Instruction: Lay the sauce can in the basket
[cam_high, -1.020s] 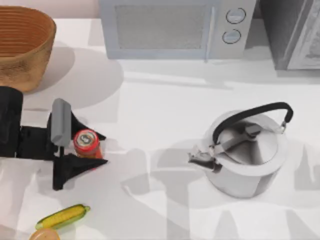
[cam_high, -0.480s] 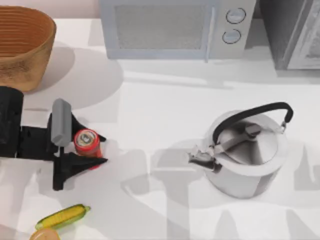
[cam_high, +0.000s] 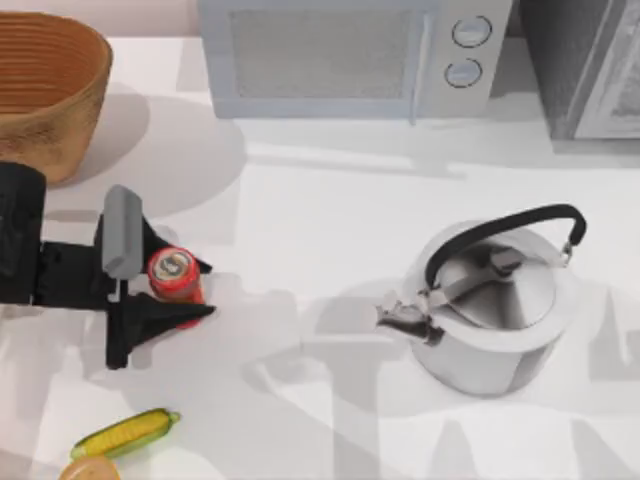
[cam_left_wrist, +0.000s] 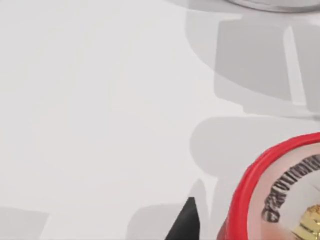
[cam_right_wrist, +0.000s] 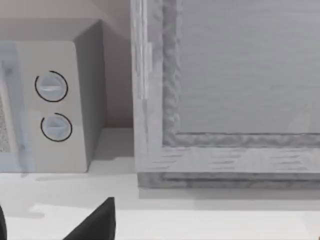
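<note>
Red sauce can (cam_high: 174, 275) sits clamped in the left pincer (cam_high: 172, 291); basket (cam_high: 45, 90) far-left, corn (cam_high: 126, 433) near, kettle (cam_high: 492, 305) well right; label lettering unreadable.

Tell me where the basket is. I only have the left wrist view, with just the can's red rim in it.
Observer: The basket sits at the table's far left corner.
Operator: Is the can held?
Observer: The sauce can is upright between the left gripper's fingers, which are closed against its sides.
Operator: Anything between it and the basket?
Observer: No. The corn cob lies on the opposite, near side.
</note>
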